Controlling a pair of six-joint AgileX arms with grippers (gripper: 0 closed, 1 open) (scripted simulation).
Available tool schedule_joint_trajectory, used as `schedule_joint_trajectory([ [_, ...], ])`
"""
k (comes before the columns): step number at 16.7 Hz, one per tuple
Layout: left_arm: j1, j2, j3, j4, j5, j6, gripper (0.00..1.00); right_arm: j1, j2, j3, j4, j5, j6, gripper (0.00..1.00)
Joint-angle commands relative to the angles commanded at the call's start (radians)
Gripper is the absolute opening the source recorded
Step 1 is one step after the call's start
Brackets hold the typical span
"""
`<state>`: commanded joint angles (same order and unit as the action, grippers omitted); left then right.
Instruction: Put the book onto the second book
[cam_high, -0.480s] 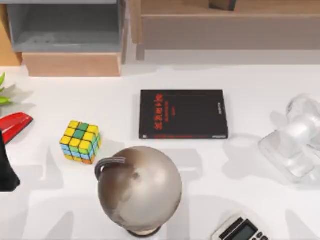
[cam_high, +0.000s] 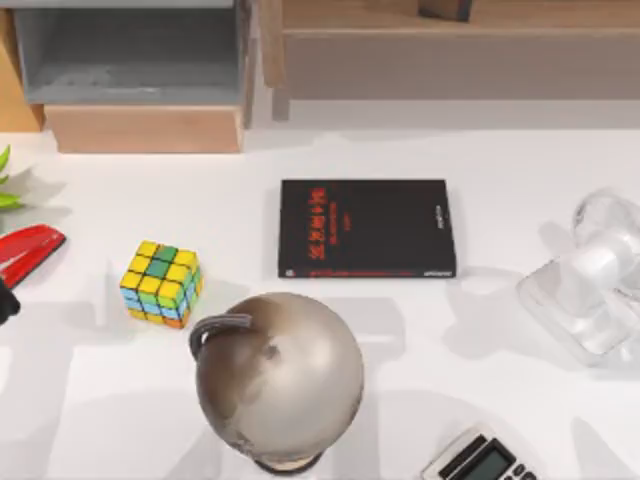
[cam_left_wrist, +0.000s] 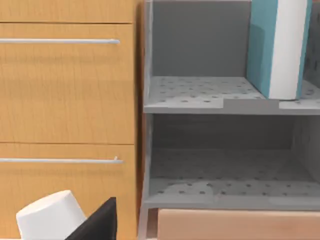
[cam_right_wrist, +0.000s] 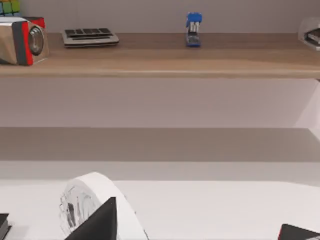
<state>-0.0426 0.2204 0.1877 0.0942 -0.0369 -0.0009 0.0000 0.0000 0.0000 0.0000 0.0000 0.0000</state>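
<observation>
The reach appears barely begun: the teal book (cam_left_wrist: 277, 47) stands upright on the grey shelf (cam_left_wrist: 200, 97), the black book (cam_high: 366, 228) lies mid-bench, and the left end effector's (cam_high: 5, 302) opening cannot be told.

You see: globe (cam_high: 278, 380) near centre of white tabletop (cam_high: 500, 400); colour cube (cam_high: 161, 284) to its left; red stapler (cam_high: 27, 252) at left edge; clear fan (cam_high: 595, 275) right; calculator (cam_high: 480, 460) near right.

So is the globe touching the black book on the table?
Apart. In the top view, white table shows between the globe and the black book's near edge.
</observation>
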Motion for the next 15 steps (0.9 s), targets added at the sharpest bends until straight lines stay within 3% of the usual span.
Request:
schedule_joint_trajectory([
  [15, -0.209, 1.483, 0.930, 0.463, -0.181, -0.004, 1.00, 0.000, 0.000, 0.000, 0.000, 0.000, 0.000, 1.00],
])
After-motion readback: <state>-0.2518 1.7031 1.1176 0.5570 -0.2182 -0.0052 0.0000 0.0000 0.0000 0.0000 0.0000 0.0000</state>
